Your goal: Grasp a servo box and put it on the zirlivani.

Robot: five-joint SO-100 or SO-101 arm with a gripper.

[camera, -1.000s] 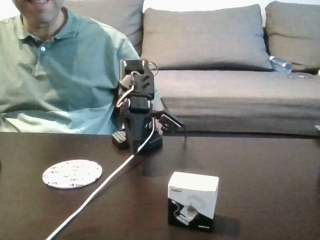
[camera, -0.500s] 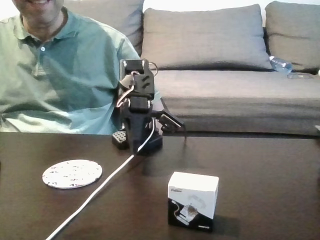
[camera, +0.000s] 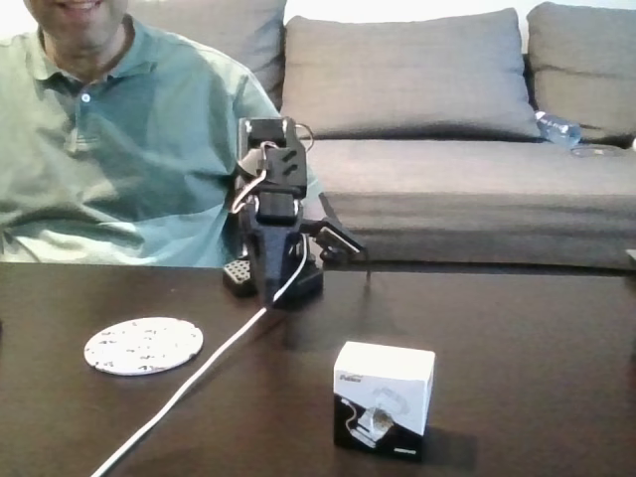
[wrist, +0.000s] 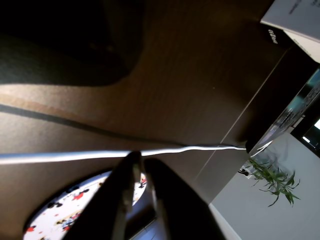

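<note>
— Two task items, both on the dark tabletop (camera: pixel 517 338), well apart. Servo box (camera: pixel 384 398) sits upright near the front edge, right of centre in the fixed view, printed side toward the camera. Zirlivani (camera: pixel 143 345) lies flat at the left.

— And the arm?

— Folded back on its base (camera: pixel 273 281) at the far edge, in front of a person in a green polo shirt (camera: pixel 119 149) seated on a grey sofa (camera: pixel 447 129). It touches neither item. Looks like a rest pose; by that reading, the reach for the box has not begun.

— Gripper state?

— In the wrist view the gripper (wrist: pixel 141 162) shows its two dark fingers nearly together, only a narrow slit between them, nothing held. It points down at the tabletop, with the disc's patterned edge (wrist: pixel 65 215) just beneath and a box corner (wrist: pixel 295 22) at the upper right.

— That white line?

— A white cable (camera: pixel 189 383) runs from the base diagonally toward the front left, passing between disc and box, close beside the disc's right rim. It likely feeds the arm. Worth watching: a carried box crossing to the disc must pass over it.
</note>
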